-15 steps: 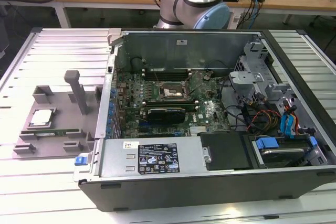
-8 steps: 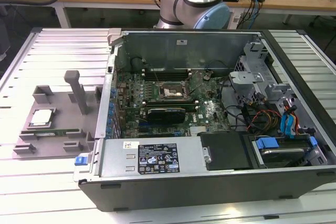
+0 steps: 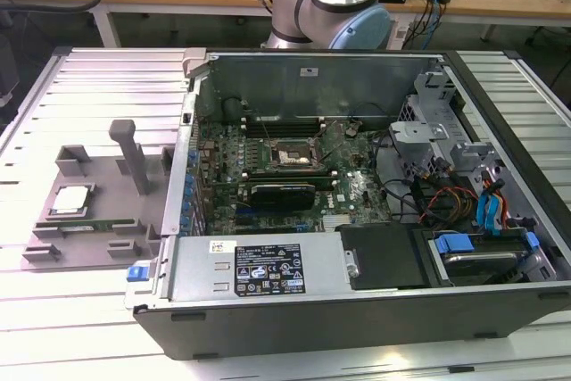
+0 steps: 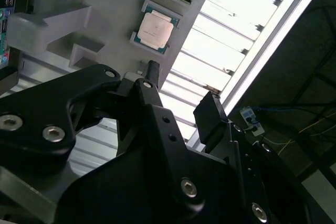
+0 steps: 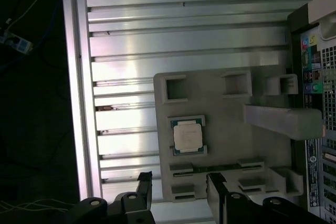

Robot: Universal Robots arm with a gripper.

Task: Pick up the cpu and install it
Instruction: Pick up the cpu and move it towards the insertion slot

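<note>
In the first wrist view the pincer [image 5: 180, 179] is hanging half open and empty, apart from the cpu [image 3: 71, 200], which is lying flat in a grey holder tray [image 3: 100, 176] on the table [image 3: 116, 86], at nine o'clock from the computer case [image 3: 357, 314] (light, stiff, fragile: probably best pinched by opposite edges).

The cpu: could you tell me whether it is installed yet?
Not installed: the cpu lies flat in the grey holder, outside the case.
</note>
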